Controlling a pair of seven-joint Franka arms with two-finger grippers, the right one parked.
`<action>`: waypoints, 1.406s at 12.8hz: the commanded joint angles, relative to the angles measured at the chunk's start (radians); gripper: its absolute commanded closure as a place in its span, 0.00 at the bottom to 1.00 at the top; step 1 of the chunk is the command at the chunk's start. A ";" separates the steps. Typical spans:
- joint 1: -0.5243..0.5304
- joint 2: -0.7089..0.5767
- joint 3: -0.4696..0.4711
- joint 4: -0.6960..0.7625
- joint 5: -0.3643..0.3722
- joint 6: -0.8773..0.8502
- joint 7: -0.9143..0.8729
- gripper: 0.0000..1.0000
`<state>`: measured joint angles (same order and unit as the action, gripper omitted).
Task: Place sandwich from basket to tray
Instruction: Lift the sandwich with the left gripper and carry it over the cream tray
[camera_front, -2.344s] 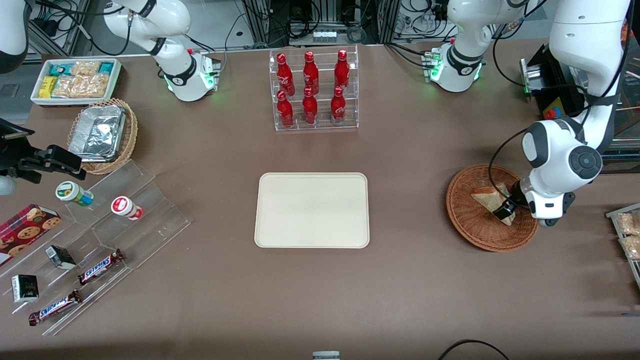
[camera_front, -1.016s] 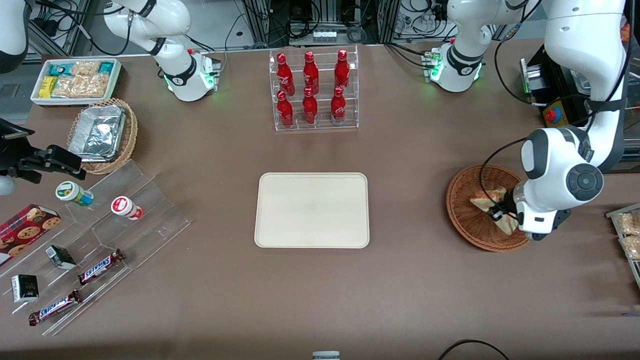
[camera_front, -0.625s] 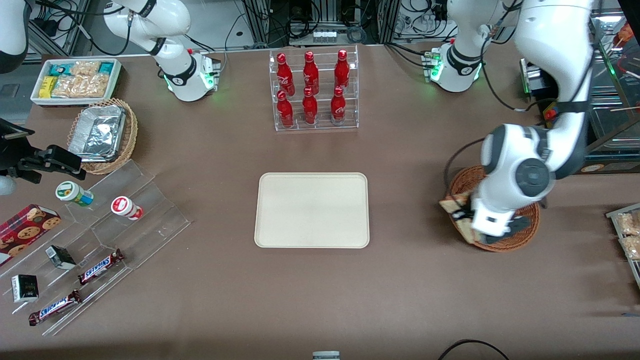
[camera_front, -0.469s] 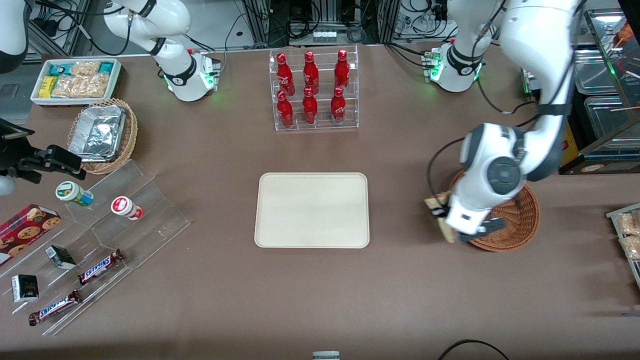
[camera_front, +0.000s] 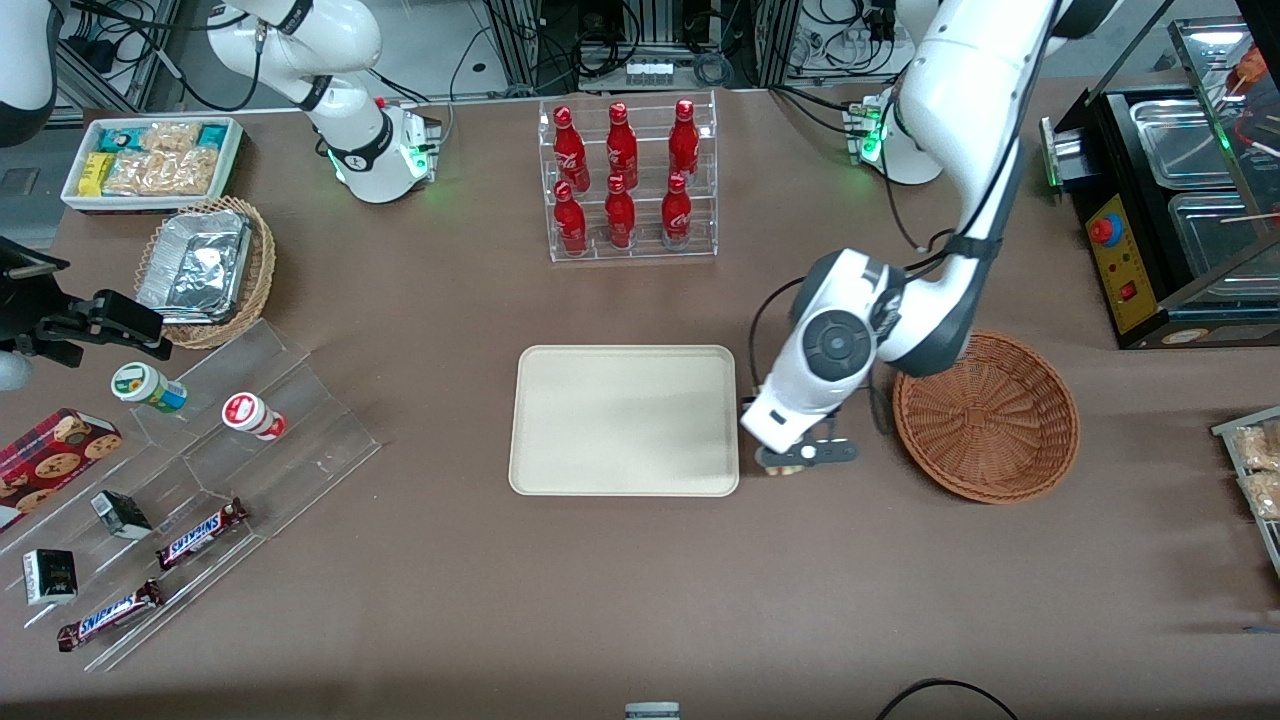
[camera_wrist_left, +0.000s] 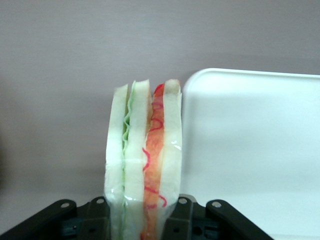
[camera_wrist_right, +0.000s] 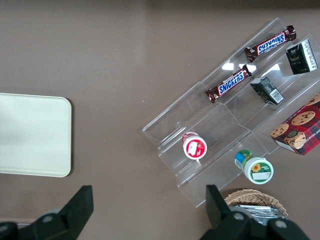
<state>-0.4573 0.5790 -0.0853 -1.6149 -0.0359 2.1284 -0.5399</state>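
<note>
The gripper (camera_wrist_left: 142, 212) is hovering between the basket (camera_front: 985, 415) and the tray (camera_front: 623, 420), just beside the tray's rim, its jaws pinching the sandwich (camera_wrist_left: 144, 170). The sandwich is riding upright, its red and green filling edge showing, above the brown table (camera_front: 600, 580).

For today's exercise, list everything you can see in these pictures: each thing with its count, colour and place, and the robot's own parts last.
sandwich: 1, white bread with green and red filling, held beside the tray
tray: 1, cream, mid-table
basket: 1, reddish-brown wicker, toward the working arm's end
bottles: 6, red, in a clear rack farther from the front camera than the tray
Snickers bars: 2, brown, on clear steps toward the parked arm's end
foil containers: silver, count unclear, in a paler wicker basket
gripper: 1, black, shut on the sandwich, between tray and basket
</note>
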 joint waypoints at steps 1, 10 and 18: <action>-0.015 0.093 -0.051 0.102 -0.025 -0.015 0.025 0.66; -0.095 0.280 -0.060 0.269 -0.022 0.001 0.005 0.63; -0.110 0.276 -0.054 0.260 0.028 -0.015 -0.037 0.23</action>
<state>-0.5518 0.8479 -0.1507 -1.3826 -0.0228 2.1330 -0.5456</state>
